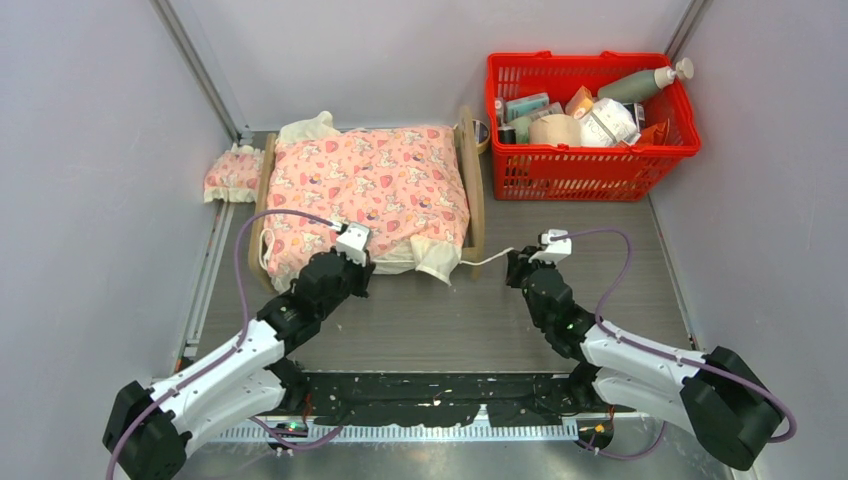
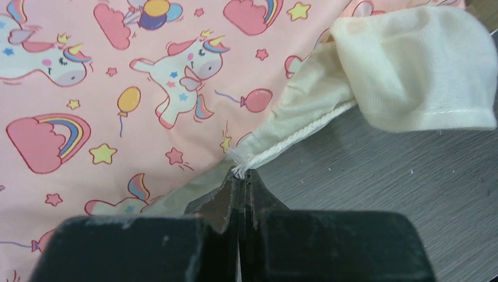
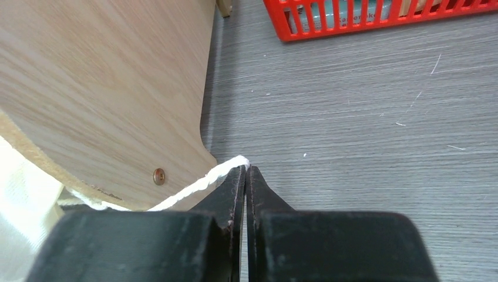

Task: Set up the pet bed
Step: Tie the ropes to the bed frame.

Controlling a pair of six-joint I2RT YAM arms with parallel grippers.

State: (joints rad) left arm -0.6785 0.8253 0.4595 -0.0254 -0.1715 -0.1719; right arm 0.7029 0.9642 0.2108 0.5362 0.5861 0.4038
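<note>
Located pet bed (image 1: 474,190) on the table (image 3: 364,117), directly ahead of the left tool (image 2: 241,176) and ahead and to the left of the right tool (image 3: 246,170). Found the mattress covered by the pink blanket (image 1: 370,185), with only the plywood side rails showing.

Logged left tool as pinched fully shut at the blanket's near hem, right where the white cord (image 2: 293,138) meets the tip. Cannot tell whether cloth is caught along with the cord. Noted cream frill (image 2: 423,70) ahead and to the right of that tool.

Logged right tool as pinched shut on the cord's free end, with the bed's plywood side panel just to its left and the red basket (image 1: 590,165) well ahead.

Judged handling as follows:
- Frame: light, stiff and thin-walled, so likely to skid on the table under any sideways tug through the cord.
- Best hold on the frame: top edge of a side rail or the foot end, gripping across the panel's thickness.
- Blanket: limp, no shape of its own; better gripped at corners or hem than mid-sheet.
- Cord: thin, likely to slip from a tip pinch, so keep pulls gentle.

Spotted small pillow (image 1: 232,175) ahead and to the left of the left tool, beside the bed.
</note>
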